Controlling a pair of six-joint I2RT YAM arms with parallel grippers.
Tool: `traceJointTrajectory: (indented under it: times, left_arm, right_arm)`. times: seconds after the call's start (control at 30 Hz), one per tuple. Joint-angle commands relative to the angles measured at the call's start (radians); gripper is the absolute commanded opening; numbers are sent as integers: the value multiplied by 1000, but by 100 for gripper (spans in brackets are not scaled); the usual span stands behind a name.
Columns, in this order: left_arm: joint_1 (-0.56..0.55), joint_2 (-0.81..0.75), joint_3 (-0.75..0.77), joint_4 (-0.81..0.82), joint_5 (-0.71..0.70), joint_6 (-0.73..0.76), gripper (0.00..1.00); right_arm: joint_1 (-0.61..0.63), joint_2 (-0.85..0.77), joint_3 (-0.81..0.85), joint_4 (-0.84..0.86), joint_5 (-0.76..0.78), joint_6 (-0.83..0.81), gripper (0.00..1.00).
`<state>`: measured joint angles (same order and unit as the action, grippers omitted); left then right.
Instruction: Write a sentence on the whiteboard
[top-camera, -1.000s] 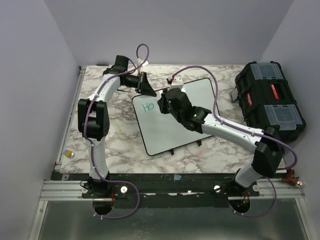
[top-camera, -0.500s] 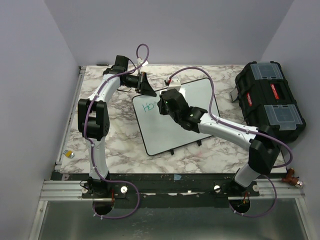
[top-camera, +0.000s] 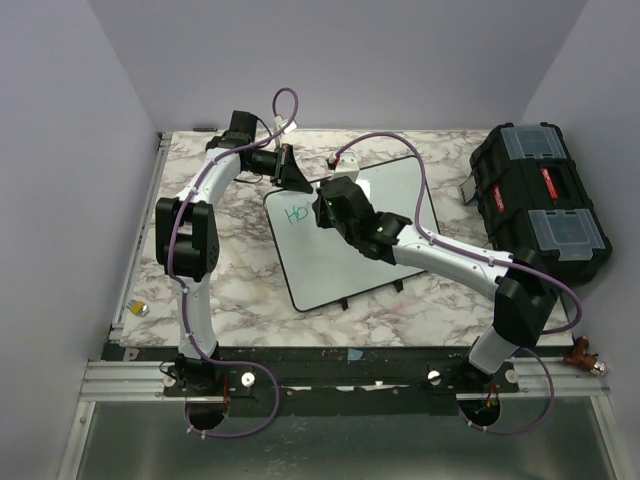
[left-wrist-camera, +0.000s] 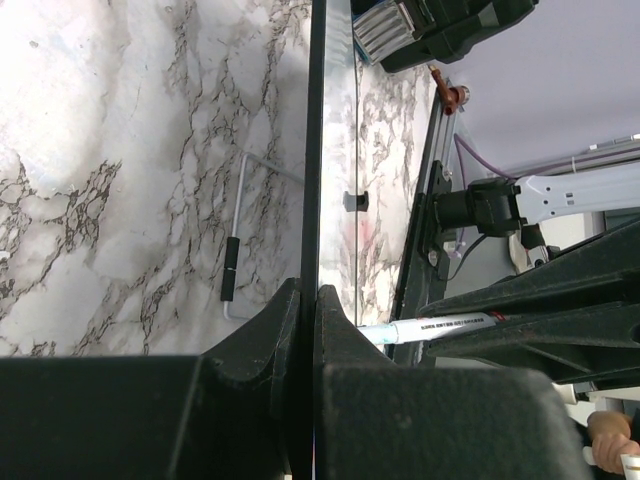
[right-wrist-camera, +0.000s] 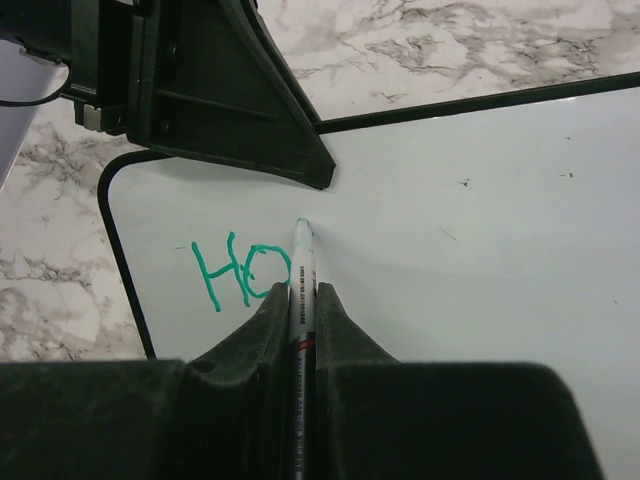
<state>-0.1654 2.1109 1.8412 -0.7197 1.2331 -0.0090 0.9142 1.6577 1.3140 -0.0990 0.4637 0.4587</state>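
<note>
The whiteboard lies tilted on the marble table, and its surface fills the right wrist view. Green letters "HO" stand near its upper left corner. My right gripper is shut on a white marker, whose green tip touches the board just right of the "O". From above, the right gripper is just right of the letters. My left gripper is shut on the board's far left edge, and the left wrist view shows its jaws clamping the thin black frame.
A black toolbox with clear lid compartments stands at the right side of the table. A small yellow object lies near the left edge. The board's black feet stick out at its near edge.
My right gripper has moved a little to the left and down with the marker, just right of the "O". The left gripper has stayed clamped on the board.
</note>
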Motion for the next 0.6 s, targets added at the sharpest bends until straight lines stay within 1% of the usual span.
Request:
traceJointTrajectory:
  times: [0.0,0.57]
  left_arm:
    - [-6,-49,-2,62,-63,53,0]
    - [-6,-57,-14,72,-64,48,0]
  right_arm:
    - [-4,32,15,-16,29,-6,1]
    - [-4,-10,-67,-38,23,14,1]
